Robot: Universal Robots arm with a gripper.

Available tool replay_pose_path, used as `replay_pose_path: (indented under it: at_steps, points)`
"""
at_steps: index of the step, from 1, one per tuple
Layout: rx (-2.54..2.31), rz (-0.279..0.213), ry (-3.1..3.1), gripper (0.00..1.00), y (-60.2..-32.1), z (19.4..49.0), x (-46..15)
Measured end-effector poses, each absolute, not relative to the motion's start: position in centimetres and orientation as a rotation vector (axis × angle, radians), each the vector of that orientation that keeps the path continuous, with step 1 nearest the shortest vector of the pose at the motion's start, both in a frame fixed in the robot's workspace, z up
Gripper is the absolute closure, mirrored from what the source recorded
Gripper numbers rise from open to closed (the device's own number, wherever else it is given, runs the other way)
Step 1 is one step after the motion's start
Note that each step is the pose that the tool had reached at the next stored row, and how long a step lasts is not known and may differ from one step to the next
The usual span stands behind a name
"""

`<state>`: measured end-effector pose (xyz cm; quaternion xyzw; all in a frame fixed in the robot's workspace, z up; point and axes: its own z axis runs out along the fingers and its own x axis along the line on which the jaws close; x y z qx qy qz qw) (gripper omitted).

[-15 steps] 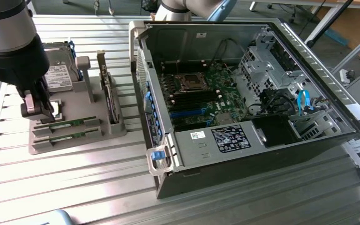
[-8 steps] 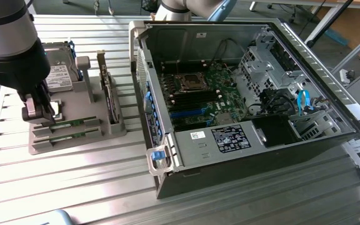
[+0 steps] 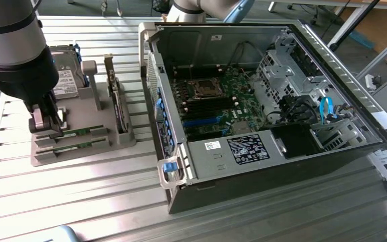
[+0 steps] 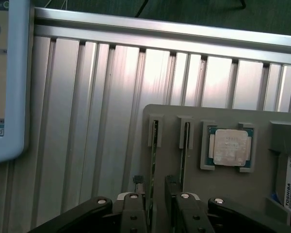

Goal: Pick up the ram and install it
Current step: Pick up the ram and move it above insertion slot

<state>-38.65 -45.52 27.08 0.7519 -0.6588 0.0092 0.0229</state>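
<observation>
- Your end effector (image 3: 48, 126) hung low over the grey moulded parts holder (image 3: 59, 157), at the exterior view's left on the ribbed aluminium worktop (image 3: 66, 196), well apart from the open black computer case (image 3: 267, 166)
- Its fingers (image 4: 132, 211) stood spread apart and gripped nothing
- The ram (image 4: 154, 145), a long, thin green circuit-board stick, stood on edge in a slot of that holder, directly beneath the end effector
- In the wrist view you had one finger on each side of its narrow edge, and I judged neither to be touching it
- Its long axis ran along the slot, straight out from between the fingers, so the gap crossed the stick's thickness, not its length; I judged that well lined up for a pinch
- A second green stick (image 4: 184, 145) lay parallel just beside it, between the ram and the square silver processor chip (image 4: 230, 148); one finger sat in the narrow gap between the two sticks
- The exterior view gave you the height above the holder and the direction to the green motherboard (image 3: 213, 101) inside the case, towards that view's right; the wrist view gave you the centring across the stick
</observation>
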Motion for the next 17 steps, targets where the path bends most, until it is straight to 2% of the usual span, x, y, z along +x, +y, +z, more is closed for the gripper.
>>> replay_pose_path:
  at_steps: [17]
  points:
    - [2.328, 0.029, -2.040, 0.70, -45.74, 26.32, -38.07]
